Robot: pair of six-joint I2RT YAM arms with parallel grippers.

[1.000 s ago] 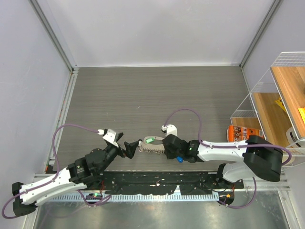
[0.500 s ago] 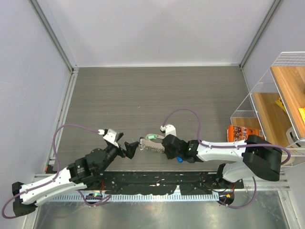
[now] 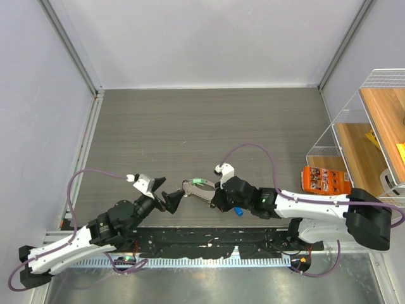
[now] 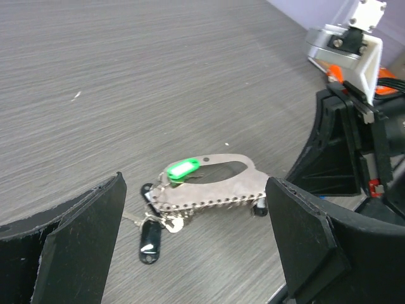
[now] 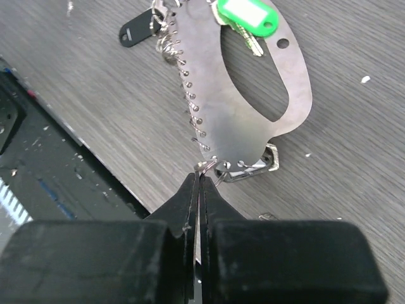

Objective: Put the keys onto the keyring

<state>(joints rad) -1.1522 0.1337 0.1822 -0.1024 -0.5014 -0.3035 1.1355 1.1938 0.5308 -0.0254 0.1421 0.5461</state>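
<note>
Silvery metal, the keyring (image 5: 205, 95) is held up off the surface (image 4: 126, 76), the closed right claw (image 5: 199, 183) pinching its edge, I'd guess to steady it; the left claw (image 4: 195, 190) is gaping wide at the far end, beside the green key (image 5: 247, 16).

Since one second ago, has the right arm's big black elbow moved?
Yes. The black elbow moved right and toward the near edge: earlier its centre sat under the orange packet's right end, now it sits past that end and lower in the top view.
</note>
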